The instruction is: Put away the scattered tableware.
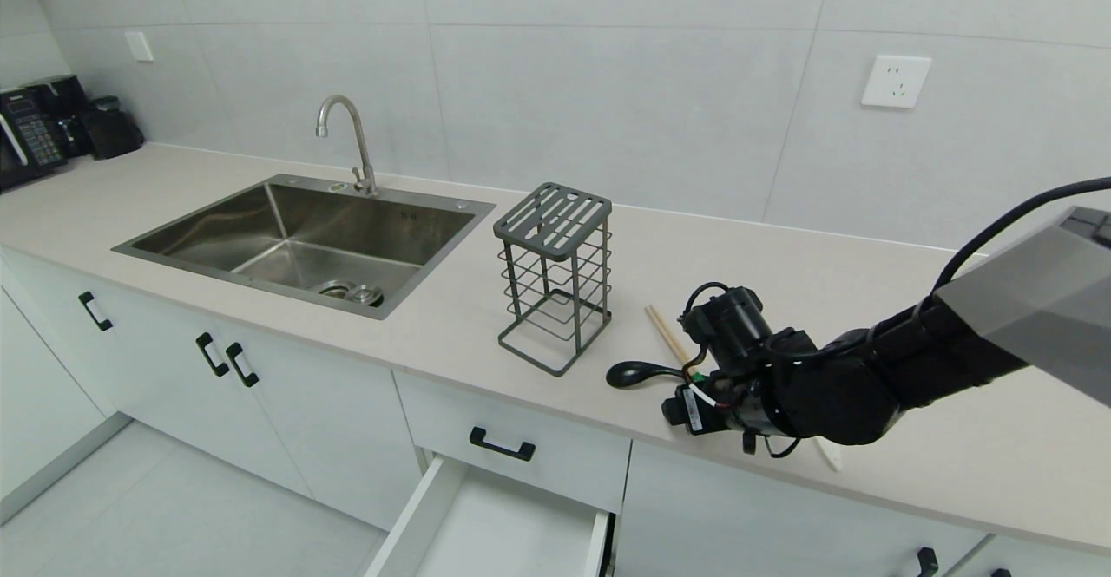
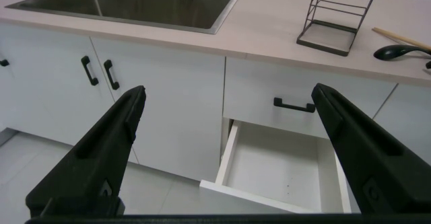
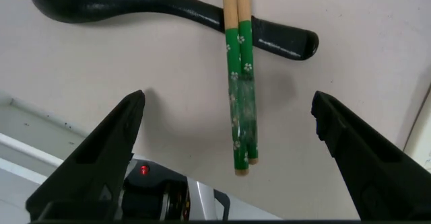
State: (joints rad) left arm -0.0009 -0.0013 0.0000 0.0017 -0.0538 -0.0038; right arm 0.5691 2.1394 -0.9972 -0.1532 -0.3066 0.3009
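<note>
Chopsticks (image 3: 239, 83), green-tipped pair, lie crossed over black spoon (image 3: 135, 5) handle on table (image 1: 434, 334), near front edge, just beside wire rack (image 1: 553, 278). Right claw (image 3: 227, 99) hovers over them, spread wide, holding nothing. Left claw (image 2: 227, 89) also spread wide, empty, raised before open drawer (image 2: 283, 163). Sink (image 1: 304, 239) is further left.

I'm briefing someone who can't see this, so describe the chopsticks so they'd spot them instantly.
On the counter, look right of the sink, past the wire rack. The chopsticks lie paired across the handle of the black spoon. They alone are pale wood with green, white-flowered ends.
</note>
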